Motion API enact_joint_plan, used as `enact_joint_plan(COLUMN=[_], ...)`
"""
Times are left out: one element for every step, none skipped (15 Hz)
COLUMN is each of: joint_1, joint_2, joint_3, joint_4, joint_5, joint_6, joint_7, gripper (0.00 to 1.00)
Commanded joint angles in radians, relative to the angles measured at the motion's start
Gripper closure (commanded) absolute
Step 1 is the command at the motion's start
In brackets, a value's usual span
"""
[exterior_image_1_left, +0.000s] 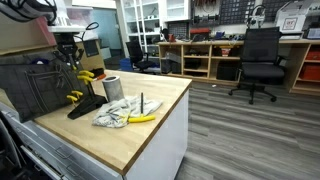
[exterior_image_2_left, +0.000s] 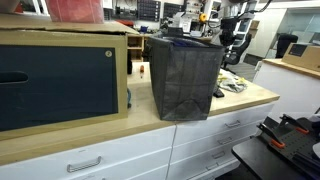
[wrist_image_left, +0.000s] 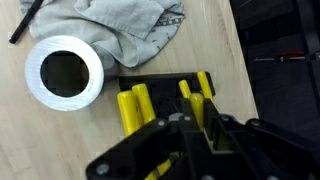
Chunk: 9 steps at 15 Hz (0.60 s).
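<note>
Pincer (wrist_image_left: 195, 128) is closed, seemingly on a yellow bar (wrist_image_left: 196, 98) that rises from a black holder (wrist_image_left: 160, 85). A second bar (wrist_image_left: 134, 105) sits beside it. The holder lies on the surface (wrist_image_left: 215, 45), just beside a metal cup (wrist_image_left: 63, 72) and near a grey cloth (wrist_image_left: 125, 25). The yellow bar looks like stiff, light, smooth plastic and is probably slippery, so gripping across its flat sides near the middle seems safest. No label or writing is legible.

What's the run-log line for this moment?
hand: shut | over: yellow handles in black rack | grip: unclear | nearby: metal cup, grey cloth
</note>
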Motion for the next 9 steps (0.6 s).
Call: enact_joint_plan(joint_1=[0.002, 0.003, 0.004, 0.005, 0.006, 0.006, 0.007, 0.007, 0.006], joint_2=[-0.006, -0.002, 0.004, 0.011, 0.017, 0.021, 0.023, 0.024, 0.024], joint_3=[-0.001, 0.000, 0.001, 0.002, 0.003, 0.004, 0.005, 0.005, 0.005], joint_4=[-0.003, -0.002, 0.000, 0.002, 0.005, 0.008, 0.009, 0.012, 0.015], joint_5=[-0.003, -0.002, -0.002, -0.002, 0.000, 0.002, 0.004, 0.005, 0.007], joint_6=[0.041, 0.045, 0.049, 0.050, 0.051, 0.047, 0.046, 0.041, 0.033], joint_7=[0.028, 0.032, 0.031, 0.031, 0.030, 0.028, 0.026, 0.024, 0.019], gripper=[0.96, 0.96, 0.96, 0.96, 0.96, 0.96, 0.96, 0.96, 0.96])
